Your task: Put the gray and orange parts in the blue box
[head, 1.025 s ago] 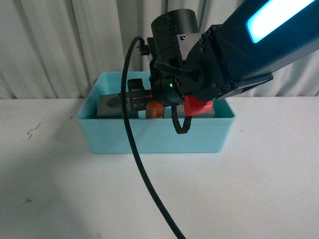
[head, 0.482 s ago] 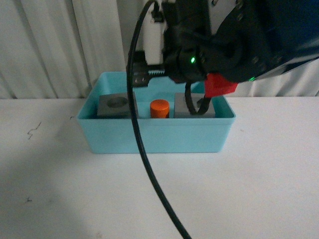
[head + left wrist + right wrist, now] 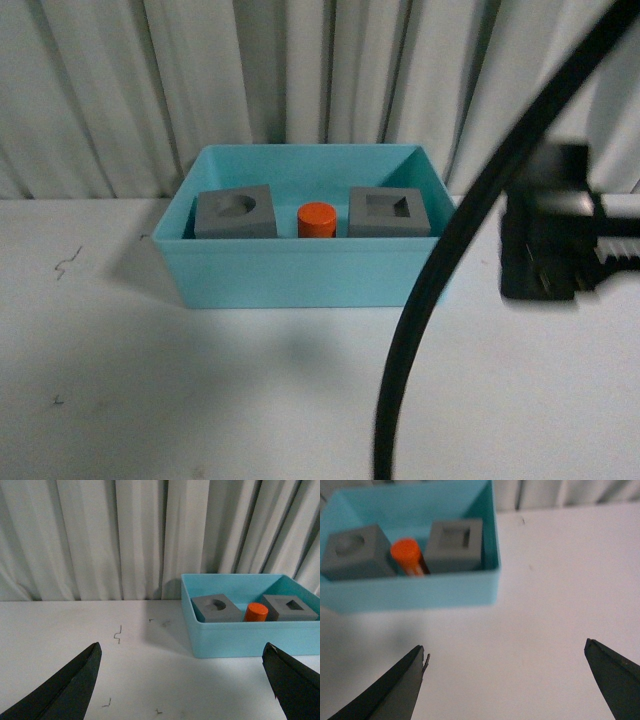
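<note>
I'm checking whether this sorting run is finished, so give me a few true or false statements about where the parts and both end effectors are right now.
1. Both matte gray cubes, the one with the round recess and the one with the square recess, sit inside the light blue plastic box. True.
2. The small orange cylinder lies on the white table outside the box. False: it stands in the box between the two cubes.
3. The right end effector is shut on the orange cylinder. False: it is open and empty, over bare table.
4. The left end effector is open and holds nothing. True.
5. The two cubes are stacked. False: they sit side by side.
</note>
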Robot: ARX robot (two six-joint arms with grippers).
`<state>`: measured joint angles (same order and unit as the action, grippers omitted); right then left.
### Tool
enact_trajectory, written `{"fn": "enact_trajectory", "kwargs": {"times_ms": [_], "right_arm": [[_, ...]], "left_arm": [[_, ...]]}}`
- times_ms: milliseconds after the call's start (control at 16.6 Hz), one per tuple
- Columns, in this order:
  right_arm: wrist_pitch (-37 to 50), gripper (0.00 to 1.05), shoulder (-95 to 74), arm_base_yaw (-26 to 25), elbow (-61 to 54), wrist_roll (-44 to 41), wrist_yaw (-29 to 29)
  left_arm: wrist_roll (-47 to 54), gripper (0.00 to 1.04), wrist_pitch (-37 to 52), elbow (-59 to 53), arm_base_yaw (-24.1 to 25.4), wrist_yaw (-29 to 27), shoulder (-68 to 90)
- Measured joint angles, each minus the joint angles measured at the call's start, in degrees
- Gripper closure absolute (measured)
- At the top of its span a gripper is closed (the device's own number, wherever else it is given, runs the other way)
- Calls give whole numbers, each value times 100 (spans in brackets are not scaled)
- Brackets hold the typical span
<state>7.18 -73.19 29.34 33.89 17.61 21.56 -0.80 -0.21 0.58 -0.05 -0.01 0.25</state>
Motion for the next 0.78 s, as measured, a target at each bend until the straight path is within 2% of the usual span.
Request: {"fn": "enact_trajectory", "kwargs": {"times_ms": [60, 121, 241, 302, 362, 422, 482, 603, 663, 724, 784], "right_arm": [[-531, 6, 442, 258, -387, 496, 170], [-723, 6, 551, 302, -518, 905, 173], [-647, 6, 540, 251, -514, 1314, 262], [-48, 8, 463, 254, -634, 1307, 374], [2063, 21, 319, 151, -1285, 610, 656], [3176, 32, 505, -107, -1993, -199, 551], [3845, 41, 780, -363, -2417, -675, 442], [4321, 59, 1510, -752, -2577, -1309, 87], [4113, 72, 1908, -975, -2680, -1510, -192], [3945, 79, 2083, -1108, -2793, -1580, -328], [4280, 88, 2052, -1270, -3032, -1620, -463]], "left_arm": [[0, 7, 0, 0, 0, 0, 0], [0, 7, 0, 0, 0, 0, 0], [0, 7, 2, 0, 0, -2, 0], [0, 7, 0, 0, 0, -2, 0], [2, 7, 4, 0, 0, 20, 0], [0, 7, 2, 0, 0, -11, 0], [0, 7, -9, 0, 0, -15, 0], [2, 7, -2, 0, 0, 2, 0], [0, 7, -2, 0, 0, 0, 0], [0, 7, -2, 0, 0, -2, 0], [0, 7, -4, 0, 0, -7, 0]]}}
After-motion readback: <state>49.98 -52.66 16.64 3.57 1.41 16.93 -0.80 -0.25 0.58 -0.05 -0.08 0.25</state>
